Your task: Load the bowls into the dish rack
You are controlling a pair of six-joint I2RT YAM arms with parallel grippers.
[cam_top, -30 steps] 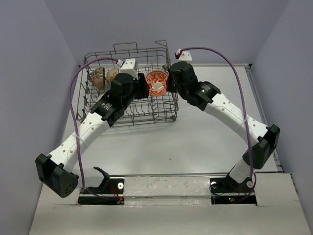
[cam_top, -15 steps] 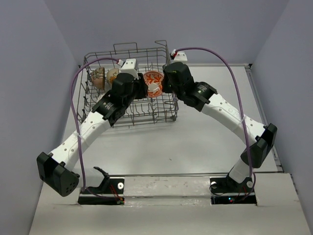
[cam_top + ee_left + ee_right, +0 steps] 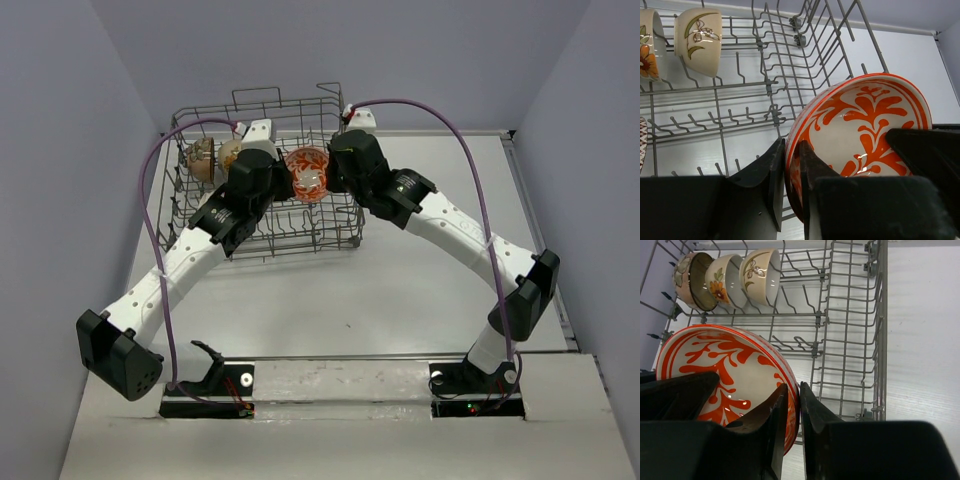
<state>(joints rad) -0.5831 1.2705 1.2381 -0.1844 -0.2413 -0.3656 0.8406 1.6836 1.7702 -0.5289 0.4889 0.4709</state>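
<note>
Two grippers pinch one bowl at once. In the L wrist view we see the left gripper (image 3: 791,145) closed to a narrow slit on the rim of the orange-red bowl (image 3: 865,120), w/ one finger inside the bowl and one outside. In the R wrist view the right gripper (image 3: 793,387) is closed just as narrowly on the opposite side of that rim, again w/ a finger on each face. How firmly either one bites we can't tell.

The bowl is held up on edge (orange leaf pattern on white, glossy glaze). From above it hangs over the right-middle part of the dish rack (image 3: 300,248). Whether its lower edge touches the tines (image 3: 735,117) we can't tell. Three other bowls (image 3: 725,282) stand on edge in a row at the rack's far left corner, well apart from this one. The rack sits on a grey table (image 3: 420,290), w/ an arm reaching in from each side.

Risks, as we judge them:
- W/ both grippers on one rigid ceramic rim, any mismatch in arm motion could twist or chip it.
- If one lets go before the other has a sure hold, the slick glaze could slip and the bowl drop onto the wires.
- Lowered off-line, it could jam across a tine instead of seating between two.
</note>
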